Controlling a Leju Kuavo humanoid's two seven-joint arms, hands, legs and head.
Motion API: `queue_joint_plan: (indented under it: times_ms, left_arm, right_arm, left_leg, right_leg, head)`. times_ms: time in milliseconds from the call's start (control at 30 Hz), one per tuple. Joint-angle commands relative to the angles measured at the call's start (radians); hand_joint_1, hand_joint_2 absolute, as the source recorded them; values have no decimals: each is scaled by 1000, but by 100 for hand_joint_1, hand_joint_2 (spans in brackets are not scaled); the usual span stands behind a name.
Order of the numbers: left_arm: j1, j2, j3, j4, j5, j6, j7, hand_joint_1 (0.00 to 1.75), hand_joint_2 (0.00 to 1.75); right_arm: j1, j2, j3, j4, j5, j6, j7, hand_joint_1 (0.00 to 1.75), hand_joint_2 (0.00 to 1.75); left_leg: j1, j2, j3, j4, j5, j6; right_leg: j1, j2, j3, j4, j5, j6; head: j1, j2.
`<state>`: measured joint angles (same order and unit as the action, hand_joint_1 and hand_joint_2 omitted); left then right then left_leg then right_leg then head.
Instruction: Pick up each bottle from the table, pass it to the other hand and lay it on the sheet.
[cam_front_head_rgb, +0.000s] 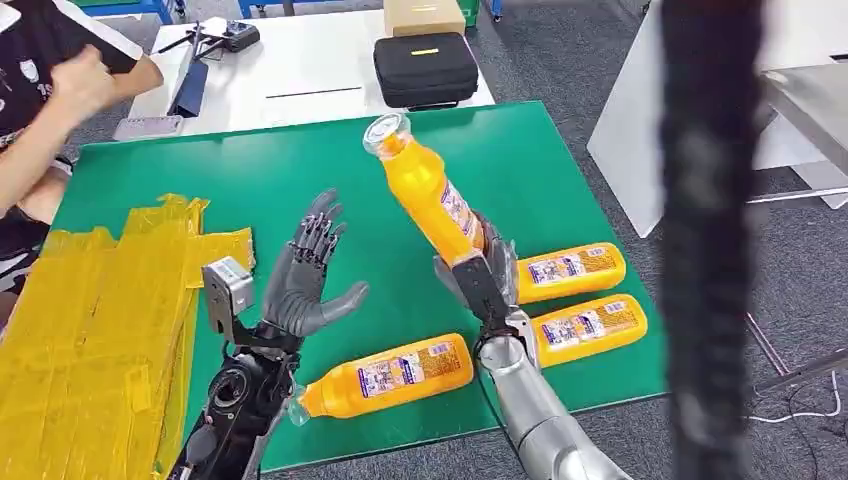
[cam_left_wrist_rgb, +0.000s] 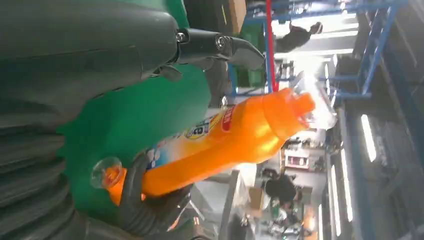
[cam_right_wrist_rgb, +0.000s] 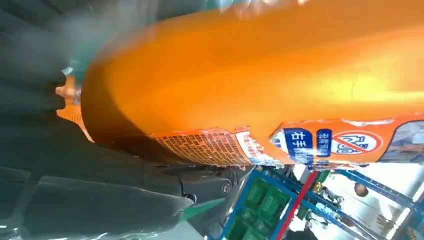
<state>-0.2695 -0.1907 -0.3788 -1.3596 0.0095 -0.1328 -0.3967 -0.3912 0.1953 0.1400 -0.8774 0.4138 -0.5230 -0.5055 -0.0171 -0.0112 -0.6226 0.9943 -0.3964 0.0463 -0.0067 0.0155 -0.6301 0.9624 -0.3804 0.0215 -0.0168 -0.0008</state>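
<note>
Now, held bottle (cam_front_head_rgb: 425, 190): right hand (cam_front_head_rgb: 480, 275) grasps it low on the body, lifted off the mat, neck tilted up and toward the left hand; we read that tilt as offering the free upper part for the pass.
Left hand (cam_front_head_rgb: 308, 280): fingers released and spread, palm turned to the bottle, apart from it; we judge it is waiting to receive.
Other bottles: one (cam_front_head_rgb: 385, 375) lies on its side near the front edge between the arms; two more (cam_front_head_rgb: 570, 270) (cam_front_head_rgb: 590, 328) lie side by side just right of the right hand, not yet picked.
Sheet (cam_front_head_rgb: 90, 330): yellow, over the mat's left side, beside the left arm, so we expect the left hand to do the laying.
Mat (cam_front_head_rgb: 250, 170): green, under everything.
Person (cam_front_head_rgb: 50, 100): far left at the table edge, arms away from the bottles.
Head view: gives us the gap between hand and bottle, plus the layout.
Left wrist view: shows bottle (cam_left_wrist_rgb: 230, 140) side-on with dark fingers around its lower end.
Right wrist view: close on the label (cam_right_wrist_rgb: 320, 145); grip looks snug.
</note>
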Motion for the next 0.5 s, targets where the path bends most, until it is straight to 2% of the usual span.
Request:
queue_joint_plan:
  times_ms: [33, 167, 233, 333, 500]
  left_arm:
    - [-92, 30, -82, 105, 9, -31, 34, 0, 175]
    - [-93, 30, -83, 106, 9, -33, 36, 0, 175]
    - [-101, 26, -90, 112, 8, -33, 40, 0, 175]
    - [-109, 24, -95, 120, 8, -30, 42, 0, 175]
    - [-117, 25, -89, 149, 24, -24, 40, 0, 175]
  right_arm:
    - [-15, 9, 89, -10, -21, 79, 7, 175, 175]
    - [-15, 10, 95, -11, -20, 86, 7, 175, 175]
    - [-7, 10, 133, -29, -43, 205, 0, 175, 175]
    - [12, 10, 190, -58, -49, 305, -31, 175, 175]
    - [37, 6, 252, -83, -28, 349, -57, 175, 175]
  left_leg:
    - [1, 1, 4, 0, -2, -3]
    - [1, 0, 3, 0, -2, -3]
    - [1, 1, 5, 1, -3, -4]
    - [1, 1, 4, 1, -3, -4]
    - [2, 0, 6, 1, -3, -5]
  right_leg:
    - [1, -1, 4, 0, -2, -1]
    - [1, -1, 3, 0, -2, -1]
    - [1, -1, 5, 1, -3, -1]
    - [1, -1, 4, 1, -2, -1]
    - [2, -3, 6, 1, -4, -1]
  head:
    - [0, 0]
    - [0, 0]
    - [0, 0]
    - [0, 0]
    - [0, 0]
